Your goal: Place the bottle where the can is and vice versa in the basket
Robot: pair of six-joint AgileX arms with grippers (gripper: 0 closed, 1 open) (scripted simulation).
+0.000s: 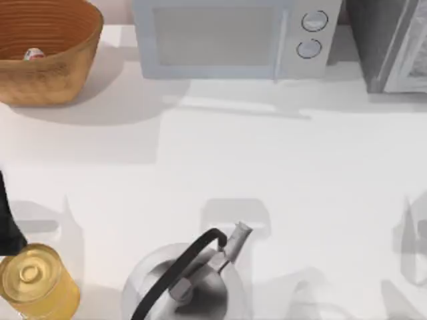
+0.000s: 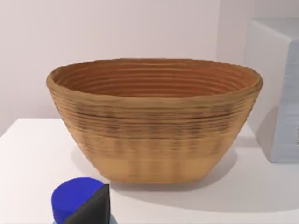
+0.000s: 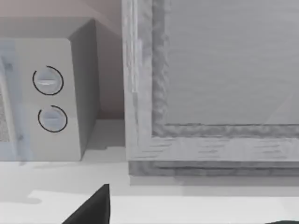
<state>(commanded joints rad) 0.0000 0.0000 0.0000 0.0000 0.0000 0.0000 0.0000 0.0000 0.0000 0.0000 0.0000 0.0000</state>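
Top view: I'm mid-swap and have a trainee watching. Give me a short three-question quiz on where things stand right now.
1. True or false: the yellow can sits inside the basket.
2. Fill in: along the top view's bottom edge, the kettle stands to the can's ____.
3. Pick one: what stands next to the basket along the top view's upper edge? A. the microwave B. the kettle C. the can

Key: 1 false; 2 right; 3 A.
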